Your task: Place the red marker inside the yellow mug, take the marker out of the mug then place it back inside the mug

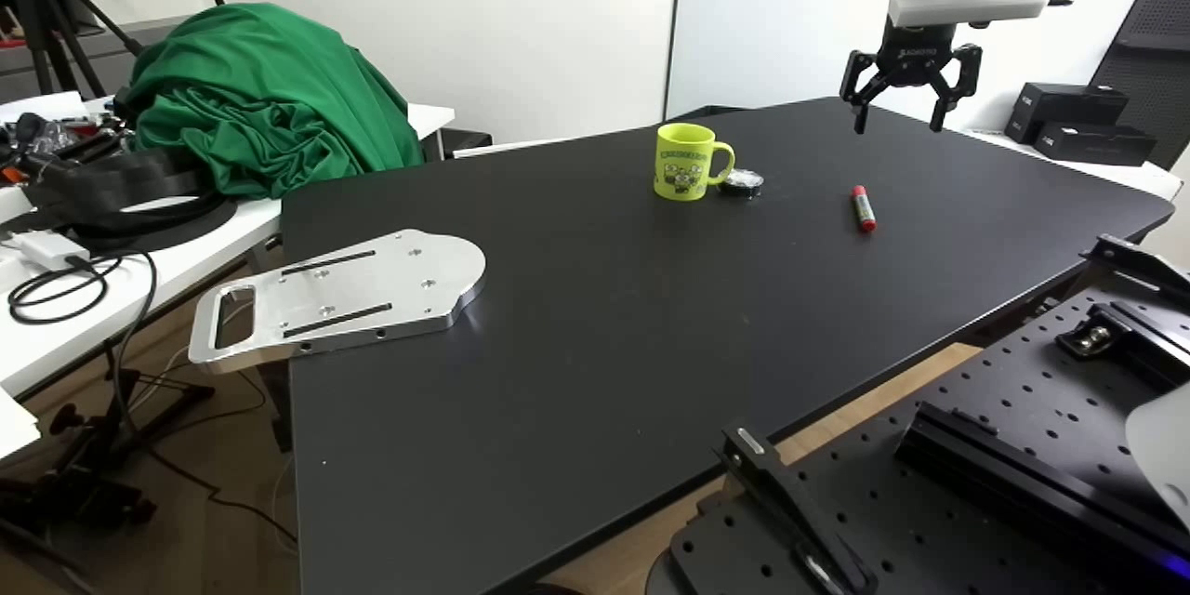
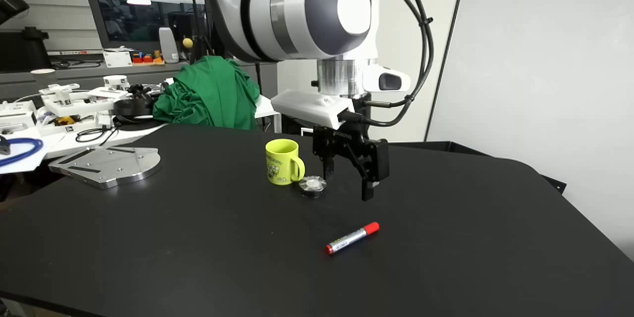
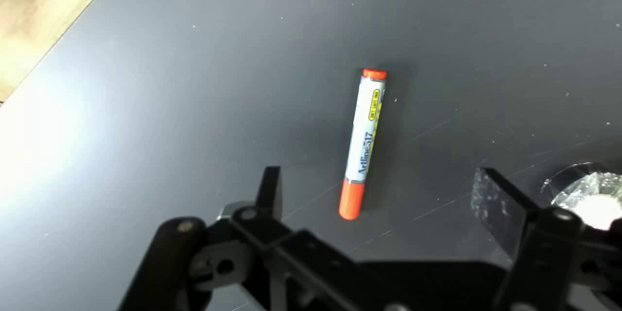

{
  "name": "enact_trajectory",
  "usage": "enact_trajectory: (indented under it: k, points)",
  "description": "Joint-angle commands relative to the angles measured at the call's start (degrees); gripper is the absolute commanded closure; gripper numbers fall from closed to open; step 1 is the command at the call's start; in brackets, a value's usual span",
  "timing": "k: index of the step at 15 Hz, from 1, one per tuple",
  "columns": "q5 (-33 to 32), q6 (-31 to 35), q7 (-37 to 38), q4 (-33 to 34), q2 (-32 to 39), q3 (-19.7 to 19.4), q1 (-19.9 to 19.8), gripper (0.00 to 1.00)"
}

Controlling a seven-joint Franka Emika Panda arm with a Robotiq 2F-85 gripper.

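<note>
The red marker (image 3: pixel 363 143) reads "Artline 517"; the claw (image 1: pixel 898 124) hangs spread wide, empty.

A black table (image 1: pixel 576 372) bears an upright yellow mug (image 1: pixel 681 165); a red marker (image 2: pixel 351 238); a round object (image 2: pixel 312 185); an overhanging metal plate (image 1: pixel 372 284).

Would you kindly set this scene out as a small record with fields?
gripper: open, holding nothing, above the dark table
red marker: lying on the table, outside the yellow mug
yellow mug: standing upright, handle toward the round object
round object: dark-sided, whitish on top
silver plate: on the table, one end jutting past its edge
green cloth: heaped beside the table
</note>
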Motion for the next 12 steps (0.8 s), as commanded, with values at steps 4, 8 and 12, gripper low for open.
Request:
enact_trajectory:
  k: [4,8,12]
  points:
    - [0.0,-0.1,0.0,0.1,0.0,-0.1,0.1,0.00]
    - [4.7,2.8,-2.0,0.6,2.9,1.8,-1.8,0.00]
    - [13.6,4.6,-5.2,1.7,5.7,5.2,-4.5,0.00]
